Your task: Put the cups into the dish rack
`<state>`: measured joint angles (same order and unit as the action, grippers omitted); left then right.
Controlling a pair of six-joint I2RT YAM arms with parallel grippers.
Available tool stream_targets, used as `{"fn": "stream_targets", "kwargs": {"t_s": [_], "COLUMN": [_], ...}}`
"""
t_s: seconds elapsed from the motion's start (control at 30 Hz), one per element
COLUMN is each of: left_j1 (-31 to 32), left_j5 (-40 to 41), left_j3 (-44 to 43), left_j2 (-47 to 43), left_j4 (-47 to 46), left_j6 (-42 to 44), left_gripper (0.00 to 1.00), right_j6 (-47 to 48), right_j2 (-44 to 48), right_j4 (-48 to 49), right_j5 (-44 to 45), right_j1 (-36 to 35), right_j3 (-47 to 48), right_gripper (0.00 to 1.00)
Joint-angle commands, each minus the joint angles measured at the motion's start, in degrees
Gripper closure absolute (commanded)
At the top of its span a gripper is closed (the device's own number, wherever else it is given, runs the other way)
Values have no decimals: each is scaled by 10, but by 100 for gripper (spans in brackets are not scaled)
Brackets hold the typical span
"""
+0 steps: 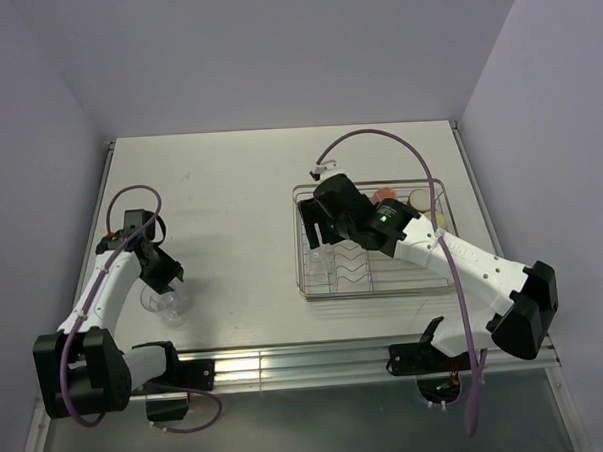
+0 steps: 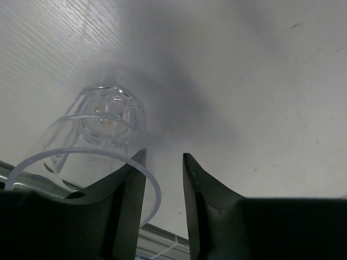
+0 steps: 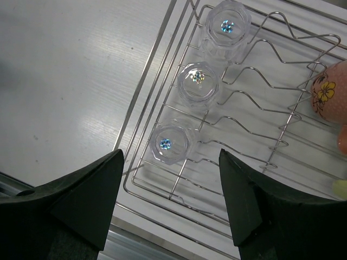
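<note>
Risk, loose tumbler (image 2: 108,122): the glass is looking slick and thin-walled. A pinch on one side of the rim is likely to let it swing or slip during the lift, and closing off-centre is likely to tip it onto the counter (image 1: 240,189).
Risk, dish rack (image 1: 385,293): the right arm is occupying the space over the rack's 9 o'clock side. A transfer from the left is risking arm contact or a knock against the glasses already loaded.
Left end effector (image 2: 164,154): it is working at the counter's 8 o'clock area and standing only narrowly open. One finger is sitting inside the tumbler's rim and the other outside, with the wall passing between them. A gap is showing, so a firm clamp is not evident and nothing is being lifted.
Right end effector (image 3: 169,154): it is hovering spread wide over the rack at the counter's 3 o'clock area, gripping and touching nothing.
Loose tumbler, position: it is standing mouth-up on the counter, well apart from the rack.
Rack load: three tumblers (image 3: 199,81) are sitting inverted in a row along the 9 o'clock side. A pink mug (image 3: 331,103) and a pale mug (image 1: 420,196) are resting toward the 12 to 1 o'clock edge.
</note>
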<state>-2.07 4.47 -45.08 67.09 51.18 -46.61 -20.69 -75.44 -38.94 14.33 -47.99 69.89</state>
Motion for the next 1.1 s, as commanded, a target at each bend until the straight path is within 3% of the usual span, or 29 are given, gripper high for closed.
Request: {"fn": "stream_targets", "kwargs": {"t_s": [0.0, 0.13, 0.17, 0.2, 0.37, 0.63, 0.73, 0.9, 1.0, 1.03, 1.07], "left_j1": [0, 0, 0, 0, 0, 7, 15, 49, 51, 55, 60], "left_j5": [-24, -40, -51, -67, -114, -197, -261, -441, -548, -571, -586], "left_j3": [9, 18, 19, 18, -20, -153, -166, -162, -128, -114, -93], "left_j2": [6, 1, 2, 8, 9, -33, -38, -57, -59, -57, -54], "left_j4": [-24, -34, -36, -38, -54, -105, -183, -352, -517, -629, -676], "left_j6": [-9, 0, 3, 8, 63, 143, 151, 117, 32, 1, -23], "left_gripper": [64, 81, 95, 100, 100, 100, 100, 100, 100, 100, 100], "right_j6": [8, 7, 7, 6, 0, -15, -25, -57, -87, -95, -102], "right_j2": [22, 22, 23, 23, 30, 33, 41, 64, 82, 87, 88], "right_j4": [18, 18, 18, 18, 16, 14, 24, 91, 146, 159, 186], "right_j5": [2, 1, 3, 3, 11, 11, -9, -103, -190, -212, -261], "right_j1": [7, 9, 9, 9, 17, 61, 82, 146, 176, 182, 188], "right_j3": [-8, -11, -12, -12, -17, 24, 59, 76, 61, 51, 46], "right_gripper": [22, 22, 22, 22, 22, 22, 21, 15, 11, 11, 10]}}
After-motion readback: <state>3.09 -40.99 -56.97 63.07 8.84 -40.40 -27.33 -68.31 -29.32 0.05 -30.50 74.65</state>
